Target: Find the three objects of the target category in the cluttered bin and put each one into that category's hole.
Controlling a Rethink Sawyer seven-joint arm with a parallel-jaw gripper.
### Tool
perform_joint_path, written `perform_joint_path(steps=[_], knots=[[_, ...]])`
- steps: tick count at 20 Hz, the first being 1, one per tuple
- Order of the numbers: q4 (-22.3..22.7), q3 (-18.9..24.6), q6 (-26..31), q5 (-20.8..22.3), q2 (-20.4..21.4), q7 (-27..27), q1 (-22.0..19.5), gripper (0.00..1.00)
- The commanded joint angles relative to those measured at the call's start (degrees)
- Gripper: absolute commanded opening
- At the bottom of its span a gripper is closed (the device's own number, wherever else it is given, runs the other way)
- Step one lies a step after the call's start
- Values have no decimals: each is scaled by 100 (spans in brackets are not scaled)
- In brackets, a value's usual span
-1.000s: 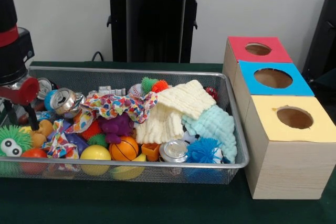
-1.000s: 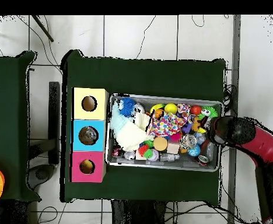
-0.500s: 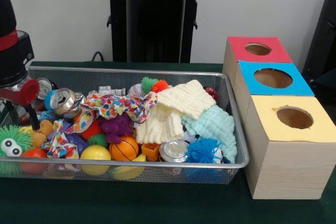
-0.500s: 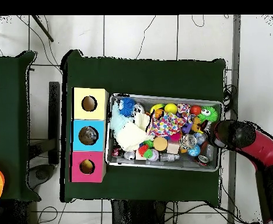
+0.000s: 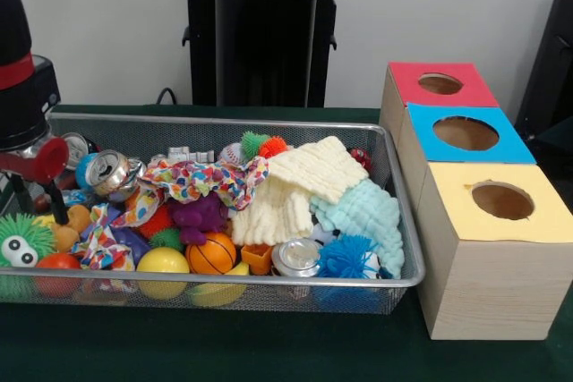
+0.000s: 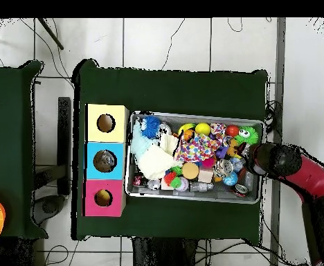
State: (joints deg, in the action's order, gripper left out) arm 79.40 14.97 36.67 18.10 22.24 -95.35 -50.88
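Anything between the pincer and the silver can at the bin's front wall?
Yes. The pincer sits at the opposite end of the bin; a patterned cloth, purple toy and basketball lie between. The silver can is uncovered on top.

The red and black arm reaches in from the near right in the overhead view, its black wrist at the right end of the scene. In the front view the gripper hangs low at the far left edge; its thin dark fingers point downward, their spread unclear.
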Motion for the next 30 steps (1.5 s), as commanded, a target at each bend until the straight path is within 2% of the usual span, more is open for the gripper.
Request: perform_joint_path(steps=[1, 18, 21, 30], knots=[[122, 489, -147, 147, -160, 333, 116, 100], [114, 490, -452, 163, -220, 186, 180, 100], [284, 482, -605, 191, -172, 140, 142, 100], [364, 524, -1093, 242, -402, 67, 85, 100]])
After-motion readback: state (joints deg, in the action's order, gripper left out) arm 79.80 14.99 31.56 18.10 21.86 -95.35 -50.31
